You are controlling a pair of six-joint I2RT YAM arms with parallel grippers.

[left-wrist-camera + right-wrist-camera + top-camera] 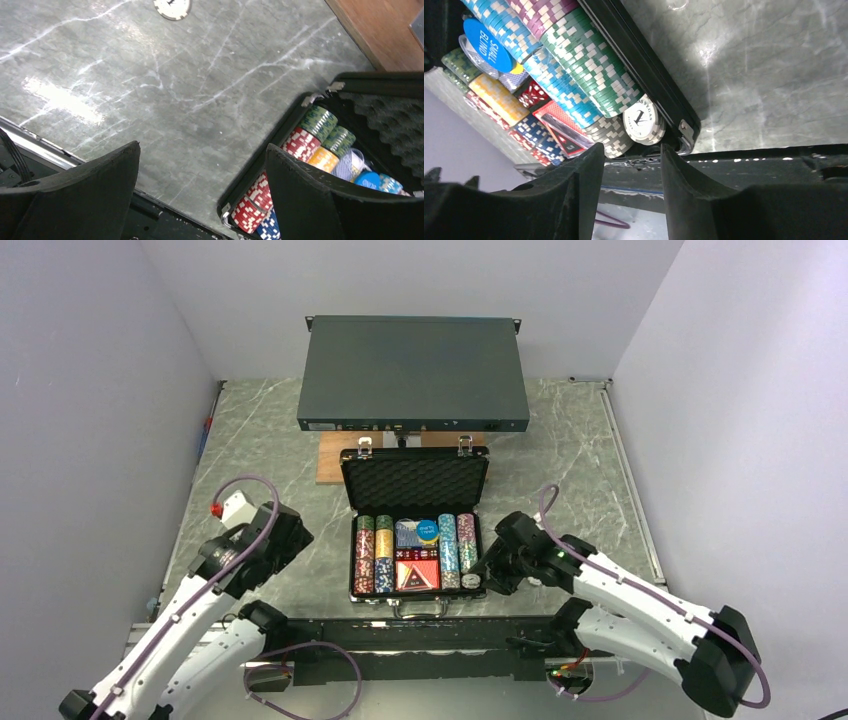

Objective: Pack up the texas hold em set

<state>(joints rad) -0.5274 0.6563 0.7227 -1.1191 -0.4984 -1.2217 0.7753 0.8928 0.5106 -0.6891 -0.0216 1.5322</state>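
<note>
The black briefcase (415,595) lies open at the table's middle, its foam-lined lid (415,483) standing up at the back. Inside are rows of multicoloured chips (373,555), red card decks (418,575) and a blue disc (427,530). My left gripper (298,535) is open and empty left of the case; its fingers (202,147) frame bare table beside the case's left wall (260,165). My right gripper (490,567) is open and empty at the case's front right corner. In its view (630,150) a white chip (644,120) rests just ahead at that corner, next to green chips (589,65).
A large dark grey rack box (413,373) stands behind the case on a wooden board (330,458). A black rail (400,640) runs along the near edge. A loose white chip (172,6) lies on the marble left of the case. Grey walls close in both sides.
</note>
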